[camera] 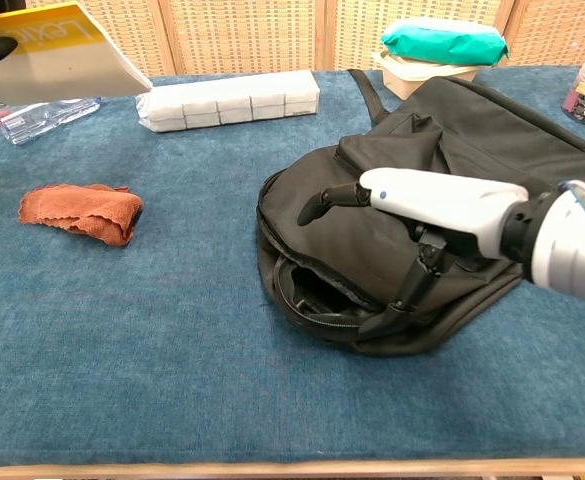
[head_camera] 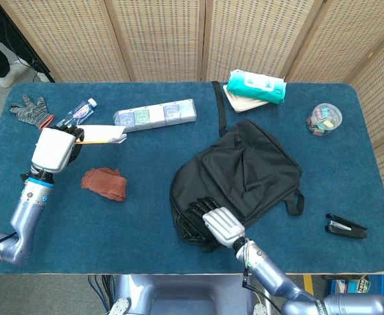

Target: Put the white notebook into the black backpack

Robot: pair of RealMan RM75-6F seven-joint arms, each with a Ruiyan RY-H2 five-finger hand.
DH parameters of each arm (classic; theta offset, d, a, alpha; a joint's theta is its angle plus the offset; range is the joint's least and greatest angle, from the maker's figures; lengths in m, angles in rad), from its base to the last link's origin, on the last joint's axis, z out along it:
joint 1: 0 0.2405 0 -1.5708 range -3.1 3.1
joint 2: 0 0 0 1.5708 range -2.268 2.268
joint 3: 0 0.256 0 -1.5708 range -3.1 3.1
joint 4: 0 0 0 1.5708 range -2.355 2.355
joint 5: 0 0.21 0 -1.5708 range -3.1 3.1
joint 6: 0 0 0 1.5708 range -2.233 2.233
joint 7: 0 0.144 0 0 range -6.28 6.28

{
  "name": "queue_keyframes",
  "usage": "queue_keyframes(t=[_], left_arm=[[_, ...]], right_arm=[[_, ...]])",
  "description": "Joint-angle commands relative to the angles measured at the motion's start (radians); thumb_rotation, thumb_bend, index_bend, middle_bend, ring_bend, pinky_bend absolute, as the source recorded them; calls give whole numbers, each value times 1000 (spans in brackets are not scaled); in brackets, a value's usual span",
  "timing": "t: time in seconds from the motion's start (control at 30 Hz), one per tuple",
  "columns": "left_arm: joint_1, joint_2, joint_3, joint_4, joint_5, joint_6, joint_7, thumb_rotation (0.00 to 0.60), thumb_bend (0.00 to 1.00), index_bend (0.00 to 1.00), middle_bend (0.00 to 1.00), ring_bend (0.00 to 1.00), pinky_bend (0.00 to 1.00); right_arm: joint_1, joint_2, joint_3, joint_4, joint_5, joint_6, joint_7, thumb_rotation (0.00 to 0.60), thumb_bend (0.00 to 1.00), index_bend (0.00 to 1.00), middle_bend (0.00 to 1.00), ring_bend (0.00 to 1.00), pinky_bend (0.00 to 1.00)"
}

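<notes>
The one thin white notebook with a yellow cover (head_camera: 102, 134) is up in the air over the left side of the blue table (head_camera: 146, 170), its near end pinched in the fingers of the left hand (head_camera: 52, 149), far from the one soft black backpack (head_camera: 237, 177) lying flat. The right hand (head_camera: 219, 223) is moving just over the backpack beside its open zip mouth with its fingers spread and nothing in them. In the chest view the left hand is almost cut off at the top corner, and one crumpled brown cloth (camera: 80, 212) lies below the notebook.
</notes>
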Motion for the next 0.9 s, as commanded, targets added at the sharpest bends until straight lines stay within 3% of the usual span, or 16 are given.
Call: queue_keyframes(t=[0.03, 0.5, 0.7, 0.8, 0.9], left_arm=[[3, 1, 2, -1, -1, 6, 1, 600, 540, 821, 642, 618, 724], [10, 5, 8, 11, -3, 16, -24, 600, 540, 821, 642, 618, 724], [12, 3, 9, 20, -3, 22, -36, 600, 540, 821, 642, 618, 724], [13, 7, 9, 17, 0, 29, -39, 600, 539, 821, 643, 618, 724], [15, 12, 8, 13, 2, 37, -42, 600, 538, 821, 643, 618, 724]], right_arm=[[14, -50, -5, 60, 15, 35, -46, 600, 0, 170, 133, 57, 23], [21, -86, 14, 92, 75, 80, -66, 600, 0, 166, 131, 57, 27], [37, -107, 6, 103, 136, 94, -136, 600, 0, 150, 107, 58, 54], [46, -120, 3, 114, 158, 104, -169, 600, 5, 167, 148, 126, 181], [48, -132, -1, 124, 162, 129, -197, 600, 156, 247, 269, 301, 408]])
